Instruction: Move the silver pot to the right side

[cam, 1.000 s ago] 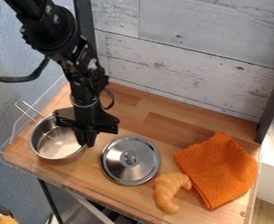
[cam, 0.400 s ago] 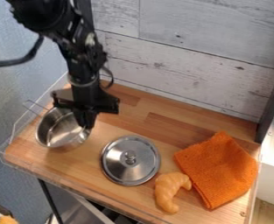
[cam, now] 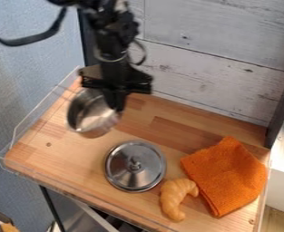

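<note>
Near the upper left of the wooden surface, my gripper [cam: 118, 108] is shut on the right rim of the silver pot [cam: 90, 118]. The pot is held up above the boards, somewhat tilted, with its opening toward the camera. The fingertips overlap the pot's right wall, and part of the rim is hidden behind the gripper.
A silver lid [cam: 135, 166] with a knob lies at the middle front. Right of it are a toy croissant [cam: 177, 198] and an orange cloth [cam: 226, 176]. A plank wall [cam: 210, 81] rises behind, and a clear edge guard [cam: 29, 118] runs along the left.
The gripper has risen and shifted back and to the right, carrying the pot off the surface. Lid, croissant and cloth have stayed where they were.
</note>
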Tool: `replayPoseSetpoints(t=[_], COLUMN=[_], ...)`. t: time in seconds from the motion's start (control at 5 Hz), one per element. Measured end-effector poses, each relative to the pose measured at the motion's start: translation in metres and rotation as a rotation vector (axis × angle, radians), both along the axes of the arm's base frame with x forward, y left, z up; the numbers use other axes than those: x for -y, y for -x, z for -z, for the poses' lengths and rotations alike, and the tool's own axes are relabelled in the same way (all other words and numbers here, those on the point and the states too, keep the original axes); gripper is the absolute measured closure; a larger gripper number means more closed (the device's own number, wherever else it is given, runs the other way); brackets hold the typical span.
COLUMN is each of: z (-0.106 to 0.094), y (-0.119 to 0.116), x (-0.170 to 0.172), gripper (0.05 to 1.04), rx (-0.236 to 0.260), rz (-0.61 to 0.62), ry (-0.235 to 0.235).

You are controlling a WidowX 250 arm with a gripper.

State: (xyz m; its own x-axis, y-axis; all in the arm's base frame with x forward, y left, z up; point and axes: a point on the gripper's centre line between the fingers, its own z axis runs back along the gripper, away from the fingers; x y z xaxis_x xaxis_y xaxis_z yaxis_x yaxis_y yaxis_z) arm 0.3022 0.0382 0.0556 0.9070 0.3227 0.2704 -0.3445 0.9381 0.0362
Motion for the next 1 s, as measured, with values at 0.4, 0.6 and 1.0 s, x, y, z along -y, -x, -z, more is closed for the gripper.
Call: replayPoseSetpoints(t=[0.4,0.6,1.0], z=[-0.006,0.007,0.037], y=[-0.025,-0.040,-0.058], x=[0.050,0.079,0.103], gripper=[1.016,1.016,1.016], rx=[0.014,-0.002,-0.028], rz=[0.022,0.060,0.151], ry=[-0.008,-0.018,-0.048])
